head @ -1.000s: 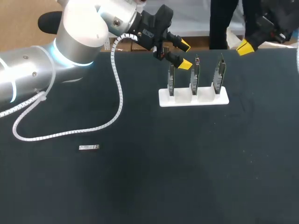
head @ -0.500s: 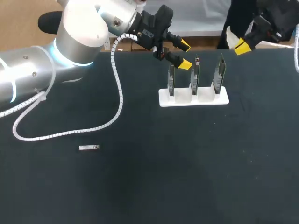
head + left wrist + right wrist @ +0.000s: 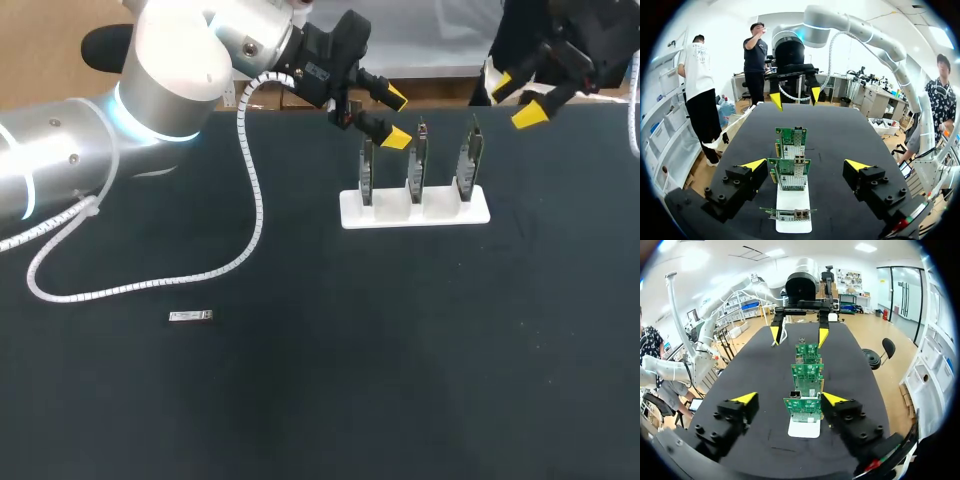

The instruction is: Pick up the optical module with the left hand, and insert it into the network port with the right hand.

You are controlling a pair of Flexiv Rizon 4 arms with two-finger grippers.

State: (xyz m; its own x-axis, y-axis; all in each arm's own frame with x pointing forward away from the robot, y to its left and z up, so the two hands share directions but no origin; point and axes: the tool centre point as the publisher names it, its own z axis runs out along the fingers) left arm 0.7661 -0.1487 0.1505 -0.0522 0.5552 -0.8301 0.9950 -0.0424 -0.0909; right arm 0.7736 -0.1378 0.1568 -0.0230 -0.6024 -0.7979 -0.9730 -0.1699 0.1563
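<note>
Your black table (image 3: 400, 380) holds a white stand (image 3: 415, 212) near its back edge, with what look like three circuit cards (image 3: 421, 160) upright. Your left gripper (image 3: 397, 118) hangs open by the stand's left end. Your right gripper (image 3: 516, 100) hangs open past its right end. The optical module (image 3: 190, 316) lies toward the left edge, alone.

The head view looks steeply down on the black counter (image 3: 300, 400). Both wrist views face the white stand of green circuit cards (image 3: 793, 200) closely, from opposite ends.

A robotics lab: left arm (image 3: 170, 70) and right arm (image 3: 590, 35) over a black table (image 3: 400, 380) (circuit cards (image 3: 416, 165) in a stand (image 3: 415, 212)).
</note>
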